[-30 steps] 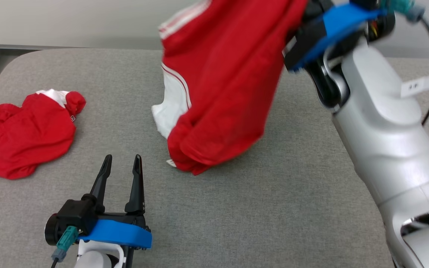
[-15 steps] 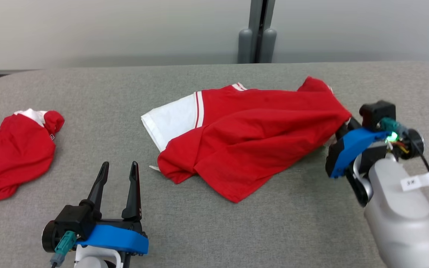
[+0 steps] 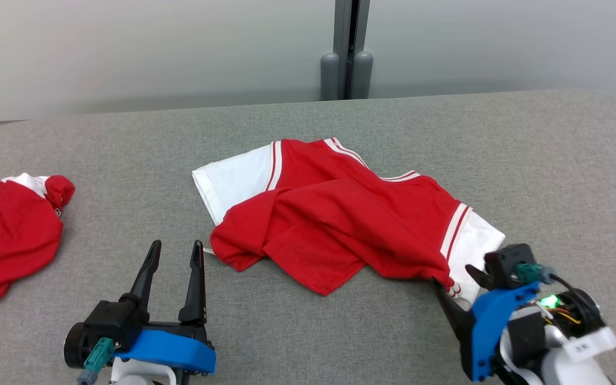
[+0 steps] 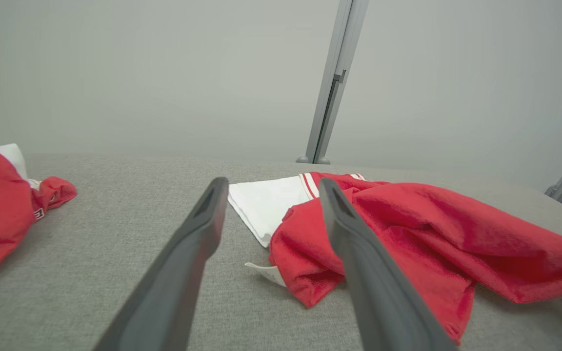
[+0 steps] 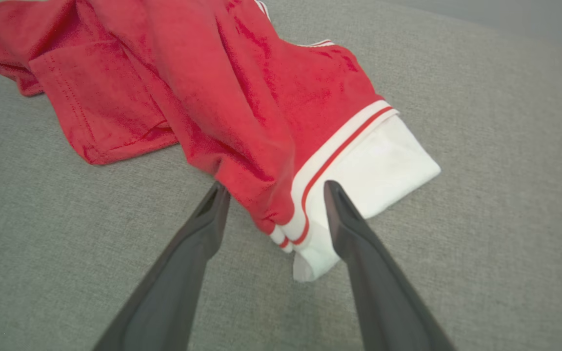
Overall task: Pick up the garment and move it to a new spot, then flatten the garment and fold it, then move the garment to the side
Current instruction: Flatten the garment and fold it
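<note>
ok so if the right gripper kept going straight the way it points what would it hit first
The right gripper would likely meet the striped white sleeve of the red shirt first; its corner lies between the open fingers. How high the tips ride above the cloth is unclear.

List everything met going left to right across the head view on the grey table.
Crumpled red garment → left tool → red-and-white shirt → right tool.
</note>
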Robot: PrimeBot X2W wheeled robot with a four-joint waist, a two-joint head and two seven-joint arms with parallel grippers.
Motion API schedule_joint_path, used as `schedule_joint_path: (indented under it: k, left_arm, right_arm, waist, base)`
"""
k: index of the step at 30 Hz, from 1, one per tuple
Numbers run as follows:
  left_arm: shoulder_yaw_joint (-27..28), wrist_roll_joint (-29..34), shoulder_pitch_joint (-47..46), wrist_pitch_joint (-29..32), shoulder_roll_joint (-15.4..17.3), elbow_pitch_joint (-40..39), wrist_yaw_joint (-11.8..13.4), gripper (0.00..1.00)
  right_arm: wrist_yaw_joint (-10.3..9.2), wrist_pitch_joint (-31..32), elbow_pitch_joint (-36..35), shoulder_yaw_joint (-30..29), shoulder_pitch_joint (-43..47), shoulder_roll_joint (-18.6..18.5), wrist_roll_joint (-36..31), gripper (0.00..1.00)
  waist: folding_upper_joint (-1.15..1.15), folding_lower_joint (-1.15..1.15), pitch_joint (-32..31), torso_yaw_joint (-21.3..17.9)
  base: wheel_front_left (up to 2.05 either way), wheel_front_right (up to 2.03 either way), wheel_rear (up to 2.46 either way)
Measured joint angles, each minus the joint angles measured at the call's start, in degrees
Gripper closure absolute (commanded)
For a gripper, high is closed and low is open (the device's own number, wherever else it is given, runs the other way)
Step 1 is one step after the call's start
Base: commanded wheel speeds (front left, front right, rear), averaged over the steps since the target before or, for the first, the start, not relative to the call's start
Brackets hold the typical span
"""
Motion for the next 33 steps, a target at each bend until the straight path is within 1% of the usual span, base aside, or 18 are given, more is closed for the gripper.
schedule_joint_path:
  k: [3, 6, 8, 10, 13, 17, 20, 23, 27, 33]
  left_arm:
    - [-0.26, -0.03, -0.07, 0.00, 0.00, -0.11, -0.01, 0.00]
    - [-0.43, -0.11, -0.31, 0.00, 0.01, -0.37, -0.01, 0.00]
    - [-0.51, -0.15, -0.56, 0.00, 0.05, -0.54, -0.02, 0.00]
    - [-0.67, -0.15, -1.24, 0.00, 0.08, -0.65, -0.02, 0.00]
    - [-0.90, -0.14, -2.50, 0.00, 0.20, -0.87, -0.02, 0.00]
    - [-1.35, -0.01, -4.62, 0.00, 0.21, -1.46, -0.03, 0.00]
    - [-2.38, -0.08, -6.14, -0.01, 0.00, -1.85, -0.03, 0.00]
    - [-2.99, -0.11, -7.93, 0.00, -0.34, -1.87, -0.04, 0.00]
    - [-3.57, -0.45, -9.04, 0.00, -0.56, -2.38, -0.05, 0.00]
    - [-4.22, -1.09, -9.49, 0.00, -0.87, -2.67, -0.11, 0.00]
  right_arm:
    - [0.00, 6.22, -10.94, -0.54, 3.20, -2.10, 4.04, 0.00]
    - [0.00, 10.11, -19.72, -1.70, 2.66, -3.50, 6.64, 0.00]
    - [0.00, 12.05, -21.43, -2.07, 0.55, -4.77, 7.31, 0.00]
    - [0.00, 13.50, -20.50, -2.40, -3.20, -5.21, 8.03, 0.00]
    - [0.00, 14.43, -13.55, -2.52, -10.28, -5.19, 9.23, 0.00]
    - [0.00, 13.23, -0.52, -3.81, -20.89, -4.57, 9.55, 0.00]
    - [0.00, 11.32, 9.40, -5.06, -27.56, -4.12, 9.09, 0.00]
    - [-0.01, 9.71, 17.44, -5.49, -33.31, -4.71, 8.32, 0.00]
    - [0.00, 8.78, 25.55, -3.80, -38.47, -5.39, 7.09, 0.00]
    - [0.00, 7.71, 34.08, -3.10, -43.02, -6.78, 4.28, 0.00]
  waist:
    - [0.00, 0.00, 0.29, 0.19]
    - [0.00, 0.00, 0.85, 0.57]
    - [0.00, 0.00, 1.40, 0.85]
    - [0.00, 0.00, 2.12, 1.24]
    - [0.00, 0.00, 3.50, 2.22]
    - [0.00, 0.01, 5.96, 4.05]
    - [0.00, 0.01, 7.79, 6.27]
    - [0.00, 0.01, 9.59, 9.11]
    - [0.00, 0.02, 11.95, 12.94]
    - [0.00, 0.02, 15.32, 17.40]
  base:
    - [0.00, 0.00, 0.00]
    - [0.00, 0.00, 0.00]
    - [0.00, 0.00, 0.00]
    - [0.00, 0.00, 0.00]
    - [0.00, 0.00, 0.00]
    - [0.00, 0.00, 0.00]
    - [0.00, 0.00, 0.00]
    - [0.00, 0.00, 0.00]
    - [0.00, 0.00, 0.00]
    - [0.00, 0.00, 0.00]
